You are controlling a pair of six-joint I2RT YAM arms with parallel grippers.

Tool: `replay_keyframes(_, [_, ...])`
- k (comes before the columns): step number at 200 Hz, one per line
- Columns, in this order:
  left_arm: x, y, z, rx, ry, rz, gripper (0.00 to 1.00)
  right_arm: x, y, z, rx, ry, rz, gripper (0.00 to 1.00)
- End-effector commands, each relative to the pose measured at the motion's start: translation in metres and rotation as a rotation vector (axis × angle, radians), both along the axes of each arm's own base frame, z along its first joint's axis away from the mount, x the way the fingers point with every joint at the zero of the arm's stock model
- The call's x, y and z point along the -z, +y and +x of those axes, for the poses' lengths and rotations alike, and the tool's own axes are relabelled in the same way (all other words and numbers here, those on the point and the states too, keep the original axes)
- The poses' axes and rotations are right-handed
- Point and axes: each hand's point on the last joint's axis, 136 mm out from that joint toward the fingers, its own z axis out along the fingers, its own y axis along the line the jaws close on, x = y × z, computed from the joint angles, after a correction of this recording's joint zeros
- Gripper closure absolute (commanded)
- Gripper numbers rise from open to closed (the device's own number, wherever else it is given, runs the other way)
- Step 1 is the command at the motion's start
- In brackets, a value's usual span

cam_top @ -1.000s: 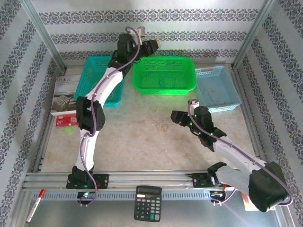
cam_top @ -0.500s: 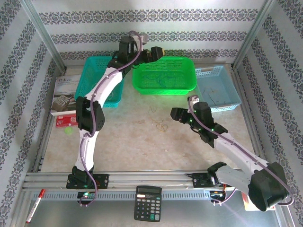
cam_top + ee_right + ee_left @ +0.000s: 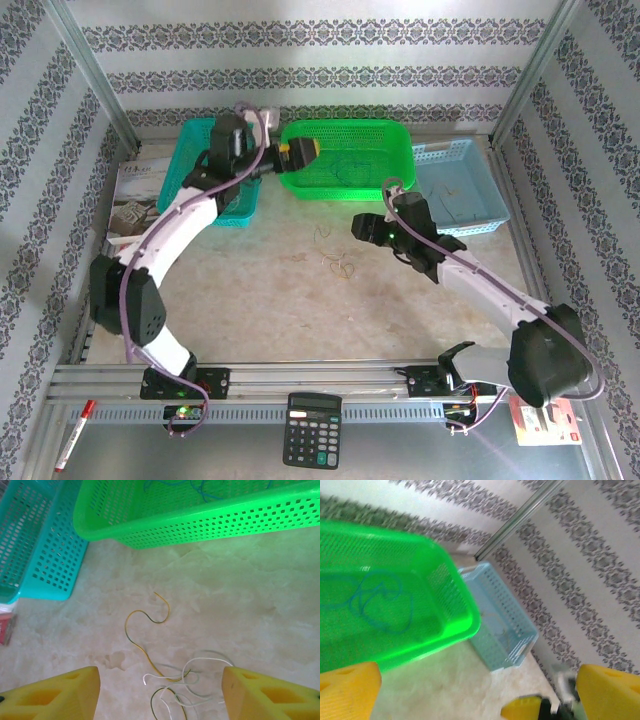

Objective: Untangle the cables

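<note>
Cables (image 3: pixel 340 265) were half sorted: blue wire (image 3: pixel 380 602) lay in green basket (image 3: pixel 465 615), yellow-white tangle (image 3: pixel 172 685) awaited; left gripper (image 3: pixel 479 685) and right gripper (image 3: pixel 161 692) gaped empty.

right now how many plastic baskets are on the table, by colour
teal perforated plastic basket: 1
green perforated plastic basket: 1
light blue perforated plastic basket: 1
total: 3

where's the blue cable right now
In the left wrist view the blue cable lies looped inside the green basket, left of the light blue basket.
</note>
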Motion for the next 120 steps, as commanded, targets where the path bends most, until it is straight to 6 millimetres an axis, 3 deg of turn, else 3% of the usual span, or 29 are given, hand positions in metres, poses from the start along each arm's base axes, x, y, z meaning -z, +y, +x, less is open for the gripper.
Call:
replay_keyframes(1, [0.005,0.018,-0.019,-0.078,-0.029,-0.008,0.00,0.000,0.009,0.005,-0.037,0.025,-0.052,0.34])
replay_keyframes(56, [0.046,0.058,-0.073,-0.214,0.035,-0.010,0.00,0.033,0.041,0.027,-0.089,0.110,-0.208,0.37])
replay_keyframes(120, [0.057,0.082,-0.092,-0.305,0.046,0.011,0.00,0.071,0.060,0.058,-0.011,0.141,-0.310,0.44])
